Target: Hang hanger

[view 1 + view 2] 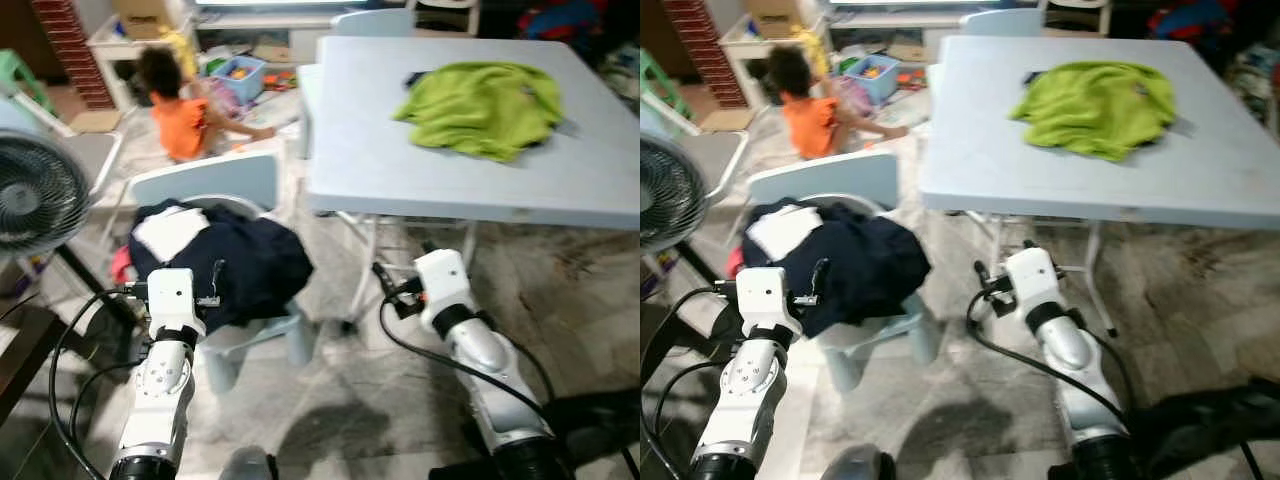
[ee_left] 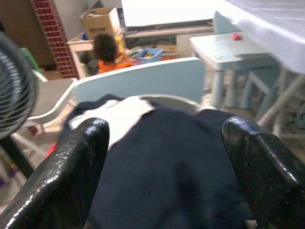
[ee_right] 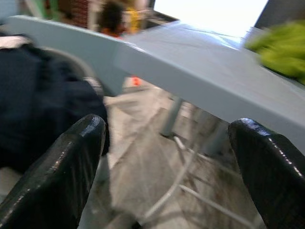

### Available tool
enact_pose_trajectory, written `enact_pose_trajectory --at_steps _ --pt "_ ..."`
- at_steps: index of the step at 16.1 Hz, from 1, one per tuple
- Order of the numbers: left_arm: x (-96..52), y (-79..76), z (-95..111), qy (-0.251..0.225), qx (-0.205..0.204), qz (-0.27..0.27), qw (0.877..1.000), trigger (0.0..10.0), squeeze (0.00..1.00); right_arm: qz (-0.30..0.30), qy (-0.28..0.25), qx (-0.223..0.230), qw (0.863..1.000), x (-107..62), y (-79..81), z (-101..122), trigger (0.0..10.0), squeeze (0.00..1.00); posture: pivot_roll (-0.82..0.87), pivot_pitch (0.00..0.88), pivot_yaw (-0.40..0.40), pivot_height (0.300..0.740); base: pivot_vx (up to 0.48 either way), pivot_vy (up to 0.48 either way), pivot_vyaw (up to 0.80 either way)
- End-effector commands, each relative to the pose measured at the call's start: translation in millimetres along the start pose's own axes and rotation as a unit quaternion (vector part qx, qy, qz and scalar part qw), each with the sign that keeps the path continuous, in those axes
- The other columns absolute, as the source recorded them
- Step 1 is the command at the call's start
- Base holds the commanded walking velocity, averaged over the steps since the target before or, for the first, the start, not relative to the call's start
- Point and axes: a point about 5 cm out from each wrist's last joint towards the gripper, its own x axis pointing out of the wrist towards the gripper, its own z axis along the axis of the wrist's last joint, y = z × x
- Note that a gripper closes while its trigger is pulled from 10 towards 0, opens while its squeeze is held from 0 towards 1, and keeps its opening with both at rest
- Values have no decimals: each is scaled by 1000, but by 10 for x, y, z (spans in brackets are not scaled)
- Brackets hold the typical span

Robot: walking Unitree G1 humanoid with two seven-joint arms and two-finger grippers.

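Observation:
A heap of dark navy clothing (image 1: 240, 260) with a white piece (image 1: 170, 232) on top lies on a small pale-blue chair (image 1: 215, 180). My left arm (image 1: 165, 350) reaches toward this heap. In the left wrist view my left gripper (image 2: 167, 181) is open, its two black fingers (image 2: 78, 171) spread wide just short of the navy clothing (image 2: 171, 162). A green garment (image 1: 485, 105) lies crumpled on the pale-blue table (image 1: 400, 160). My right arm (image 1: 470, 340) is held low in front of that table. My right gripper (image 3: 167, 167) is open and holds nothing, facing the table's edge (image 3: 190, 71).
A person in an orange top (image 1: 180, 120) sits on the floor at the back left among toys and a blue bin (image 1: 240, 75). A standing fan (image 1: 35, 190) is at my left. The table's white legs (image 1: 365, 260) stand ahead. Marbled floor (image 1: 340, 400) lies between the arms.

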Motion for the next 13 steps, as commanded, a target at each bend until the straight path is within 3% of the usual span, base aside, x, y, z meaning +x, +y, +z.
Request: enact_pose_trajectory --at_steps 1,3,6,13 --pt "23 36 74 -21 15 0 1000 10000 0 24 -11 -30 999 7 85 44 10000 0 -12 0 -5 740 259 405 0" --pt "25 23 67 -18 10 -1 1000 10000 0 50 -12 -46 998 -13 135 65 10000 0 -16 0 -3 740 264 401 0" --pt "30 5 50 -9 7 1 1000 10000 0 28 -18 -2 999 -21 59 71 10000 0 -19 0 -4 740 171 404 0" --pt "45 18 75 -18 6 -9 1000 10000 0 20 -34 2 999 -19 4 114 10000 0 -19 0 -5 740 41 0 0"
